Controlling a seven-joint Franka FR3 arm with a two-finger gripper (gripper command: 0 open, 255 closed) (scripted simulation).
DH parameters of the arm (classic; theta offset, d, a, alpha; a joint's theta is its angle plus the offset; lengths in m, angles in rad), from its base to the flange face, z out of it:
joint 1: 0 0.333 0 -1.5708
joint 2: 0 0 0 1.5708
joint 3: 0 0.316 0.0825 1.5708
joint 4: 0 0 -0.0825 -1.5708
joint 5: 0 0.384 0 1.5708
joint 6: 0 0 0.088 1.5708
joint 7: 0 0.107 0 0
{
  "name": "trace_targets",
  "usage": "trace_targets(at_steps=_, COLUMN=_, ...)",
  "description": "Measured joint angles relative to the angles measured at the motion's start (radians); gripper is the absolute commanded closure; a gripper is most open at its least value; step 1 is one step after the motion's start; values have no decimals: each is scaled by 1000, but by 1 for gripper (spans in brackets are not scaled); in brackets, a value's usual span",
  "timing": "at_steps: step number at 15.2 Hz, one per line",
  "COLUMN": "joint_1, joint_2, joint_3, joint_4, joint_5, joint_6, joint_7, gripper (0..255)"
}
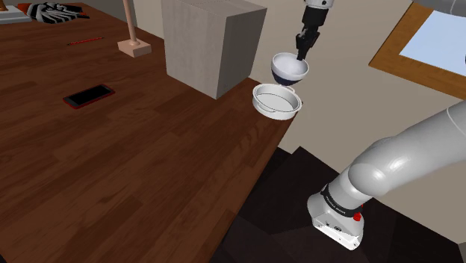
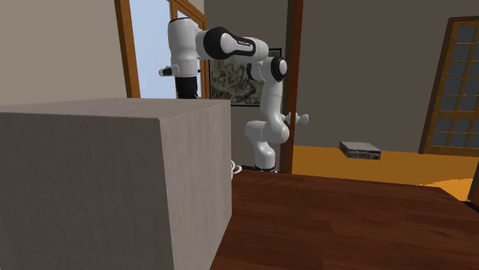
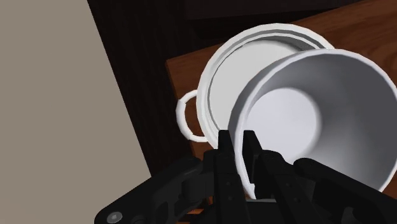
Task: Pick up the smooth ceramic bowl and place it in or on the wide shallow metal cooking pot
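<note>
A white bowl (image 1: 290, 69) with a dark blue underside hangs in the air, my gripper (image 1: 302, 52) shut on its rim. Just below it, at the corner of the wooden table, sits the wide shallow white pot (image 1: 277, 100) with loop handles. In the wrist view the bowl (image 3: 318, 121) covers part of the pot (image 3: 245, 70), and my fingers (image 3: 228, 162) pinch the bowl's rim from either side. In the second exterior view the arm (image 2: 230, 46) reaches down behind a grey box, which hides the hand and the bowl.
A large grey box (image 1: 211, 41) stands on the table (image 1: 134, 172) beside the pot. A red-edged phone (image 1: 88, 96), a pencil (image 1: 84, 41) and a wooden lamp base (image 1: 134, 46) lie farther along the table. The pot sits close to the table's corner, dark floor beyond it.
</note>
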Motion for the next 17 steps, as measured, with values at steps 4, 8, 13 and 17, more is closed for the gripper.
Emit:
trace_targets(at_steps=4, joint_1=-1, joint_2=-10, joint_3=-1, joint_4=-61, joint_5=-2, joint_6=51, joint_7=3, gripper=255)
trace_targets(at_steps=8, joint_1=-1, joint_2=-14, joint_3=-1, joint_4=-120, joint_5=-3, joint_6=106, joint_7=8, gripper=255)
trace_targets(at_steps=13, joint_1=-3, joint_2=-17, joint_3=-4, joint_4=-191, joint_5=-5, joint_6=173, joint_7=10, gripper=255)
trace_targets(at_steps=17, joint_1=-3, joint_2=-12, joint_3=-6, joint_4=-233, joint_5=-6, joint_6=220, joint_7=13, gripper=255)
